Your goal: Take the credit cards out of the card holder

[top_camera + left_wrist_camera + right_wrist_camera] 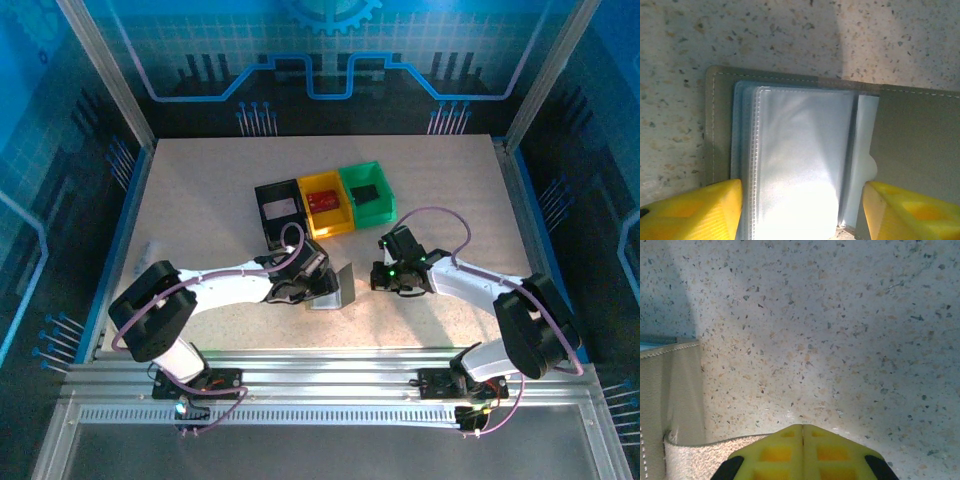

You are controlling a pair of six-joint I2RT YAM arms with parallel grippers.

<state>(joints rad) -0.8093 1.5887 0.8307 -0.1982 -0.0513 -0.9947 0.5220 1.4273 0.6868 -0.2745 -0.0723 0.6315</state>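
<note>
Just near side of yellow bin point(333, 228): card holder point(343, 287) laid open, one cover raised. Left gripper point(800, 200) spread, astride clear sleeves point(800, 145). Right gripper point(802, 452) closed at cover edge; pinch unconfirmed. Sleeves judged slick, floppy; cards stiff, light, best pinched by exposed edge.

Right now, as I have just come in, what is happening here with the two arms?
Two robot arms are working on an open grey card holder. The right gripper is shut and seems to pinch the edge of its cover, so that the cover stands up. The left gripper hangs open over the clear sleeves, one yellow finger on each side. The top sleeve looks empty. A red card lies in the yellow bin.
</note>
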